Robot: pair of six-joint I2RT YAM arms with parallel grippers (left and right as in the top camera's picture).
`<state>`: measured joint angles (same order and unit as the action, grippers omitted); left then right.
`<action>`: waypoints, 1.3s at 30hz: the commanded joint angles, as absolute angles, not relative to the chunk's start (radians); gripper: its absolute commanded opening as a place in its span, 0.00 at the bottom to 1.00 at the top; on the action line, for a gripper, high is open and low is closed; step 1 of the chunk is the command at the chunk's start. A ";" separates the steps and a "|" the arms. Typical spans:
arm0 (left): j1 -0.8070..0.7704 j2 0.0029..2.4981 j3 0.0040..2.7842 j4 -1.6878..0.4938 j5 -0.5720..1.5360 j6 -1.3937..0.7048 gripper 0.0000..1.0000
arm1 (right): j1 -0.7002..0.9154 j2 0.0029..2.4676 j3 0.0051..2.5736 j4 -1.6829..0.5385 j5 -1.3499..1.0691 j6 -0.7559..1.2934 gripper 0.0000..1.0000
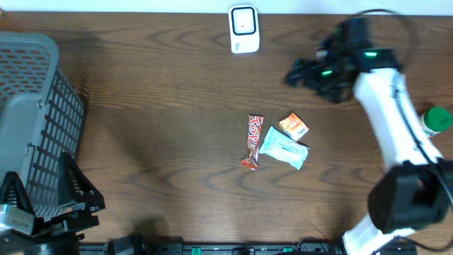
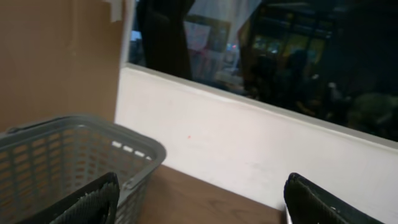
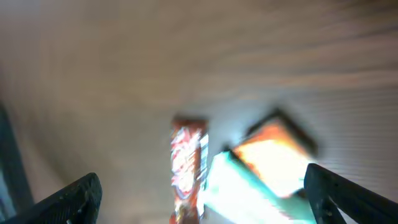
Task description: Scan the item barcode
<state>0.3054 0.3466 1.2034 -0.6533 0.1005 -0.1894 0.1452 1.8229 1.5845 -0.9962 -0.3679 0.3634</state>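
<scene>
Item: mint-green plastic snack pouch [image 1: 284, 150], flat on the middle of the brown wooden counter [image 1: 177, 106], just beside a red foil candy bar [image 1: 253, 142].
Handling: probably light, soft and slippery; pinch it across the short width.
Right claw [image 3: 202, 193]: released, empty.
Left claw [image 2: 199, 205]: released, empty.

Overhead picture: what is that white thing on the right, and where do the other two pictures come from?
It is a robot arm, one of two. The overhead camera looks down on the table. The other two sit on the wrists, looking out between the fingers. The left gripper faces a basket and a wall; the right gripper looks down at three snacks: red bar, mint packet, orange packet. A white scanner stands at the far edge. Both grippers are open and empty.
</scene>
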 commanded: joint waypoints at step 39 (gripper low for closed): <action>0.192 0.337 1.197 -0.650 0.056 -0.128 0.85 | 1.044 1.955 1.242 -1.014 0.692 0.438 0.99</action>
